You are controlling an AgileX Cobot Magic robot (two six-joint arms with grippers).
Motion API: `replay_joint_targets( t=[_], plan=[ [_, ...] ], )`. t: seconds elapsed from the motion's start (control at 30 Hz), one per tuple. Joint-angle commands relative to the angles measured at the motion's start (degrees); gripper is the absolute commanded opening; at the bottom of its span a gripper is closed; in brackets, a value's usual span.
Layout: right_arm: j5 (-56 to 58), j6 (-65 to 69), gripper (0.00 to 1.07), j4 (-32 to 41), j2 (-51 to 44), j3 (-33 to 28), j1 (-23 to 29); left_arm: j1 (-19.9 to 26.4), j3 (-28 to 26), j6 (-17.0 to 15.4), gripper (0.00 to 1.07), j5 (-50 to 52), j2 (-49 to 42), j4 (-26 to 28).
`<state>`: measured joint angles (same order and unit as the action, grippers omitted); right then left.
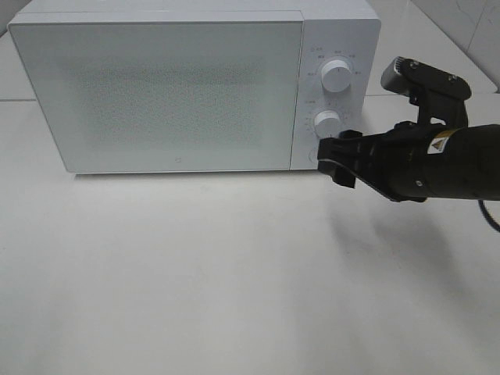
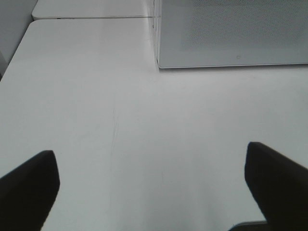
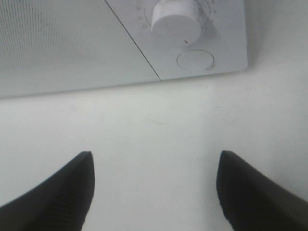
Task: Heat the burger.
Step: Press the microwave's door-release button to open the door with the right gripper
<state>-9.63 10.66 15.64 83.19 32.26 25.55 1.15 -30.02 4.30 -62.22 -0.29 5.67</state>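
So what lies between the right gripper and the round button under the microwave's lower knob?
Nothing: in the right wrist view, only bare white tabletop separates the open right gripper from the round button on the microwave.

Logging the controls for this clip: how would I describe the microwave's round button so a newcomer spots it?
Find the white microwave on the table; its control strip runs down the right of the closed door. At the strip's bottom, under the upper knob and the lower knob, sits the round button: flat and flush with the panel, where both knobs stick out as raised dials.
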Motion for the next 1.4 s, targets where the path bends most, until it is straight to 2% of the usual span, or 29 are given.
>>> replay_joint_targets(
  t=[0.03,0.07,0.13,0.23,0.43,0.6,1.0,1.27,1.4],
  plan=[
    [10.54,-1.32,0.70,-8.59,-4.98,0.00,-2.75,0.17,0.23,-0.06,0.99,0.80,-1.20,0.11],
    [10.54,-1.32,0.70,-8.59,-4.98,0.00,-2.75,0.17,0.23,-0.06,0.99,0.80,-1.20,0.11],
    [18.51,-1.32,0.70,-15.64,-10.94,0.06,-3.55,0.17,0.23,-0.06,0.99,0.80,-1.20,0.11],
    [24.41,-1.32,0.70,-17.99,-16.04,0.06,-3.50,0.17,0.23,-0.06,0.99,0.80,-1.20,0.11],
    [31.23,-1.89,0.70,-18.68,-22.29,0.06,-3.50,0.17,0.23,-0.06,0.99,0.80,-1.20,0.11],
    [43.83,-3.44,0.70,-18.68,-34.15,0.06,-3.50,0.17,0.23,-0.06,0.99,0.80,-1.20,0.11],
    [61.48,-3.72,0.70,-18.85,-51.39,0.06,-3.50,0.17,0.23,-0.06,0.99,0.80,-1.20,0.11],
    [69.96,-3.21,0.70,-19.60,-58.90,0.00,-3.50,0.17,0.23,-0.06,0.99,0.80,-1.20,0.11],
    [71.05,-3.09,0.70,-21.89,-66.75,-0.06,-3.84,0.17,0.23,-0.06,0.99,0.80,-1.20,0.11]
  ],
)
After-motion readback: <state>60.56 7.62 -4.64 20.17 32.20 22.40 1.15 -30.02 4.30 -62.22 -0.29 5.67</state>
